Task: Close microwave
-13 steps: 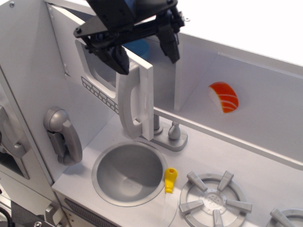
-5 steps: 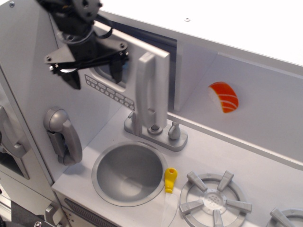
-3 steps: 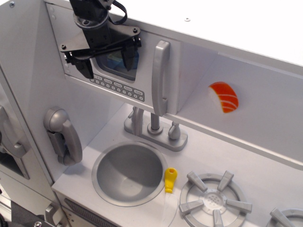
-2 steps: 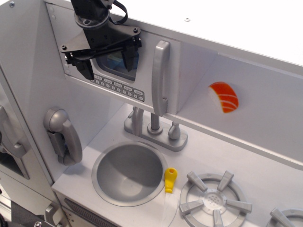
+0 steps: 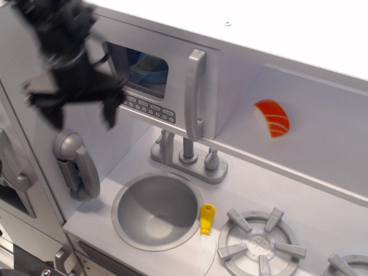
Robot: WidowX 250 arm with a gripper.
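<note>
The microwave (image 5: 164,86) sits in the upper wall of the toy kitchen. Its door lies flush with the front, with the dark window (image 5: 138,68), the row of buttons (image 5: 148,107) and the tall grey handle (image 5: 194,95) facing out. My black gripper (image 5: 81,118) is blurred at the upper left, in front of the left wall and away from the door. Its two fingers point down, spread apart, with nothing between them.
A grey toy phone handset (image 5: 76,164) hangs on the left wall just below the gripper. A faucet (image 5: 188,156) stands behind the round sink (image 5: 156,210). A yellow piece (image 5: 207,219) lies by a burner (image 5: 259,244). An orange sushi piece (image 5: 272,118) sits in the open bay.
The door swung from wide open to flush shut under the gripper's push. The gripper has since pulled away from the window, down and to the left.
</note>
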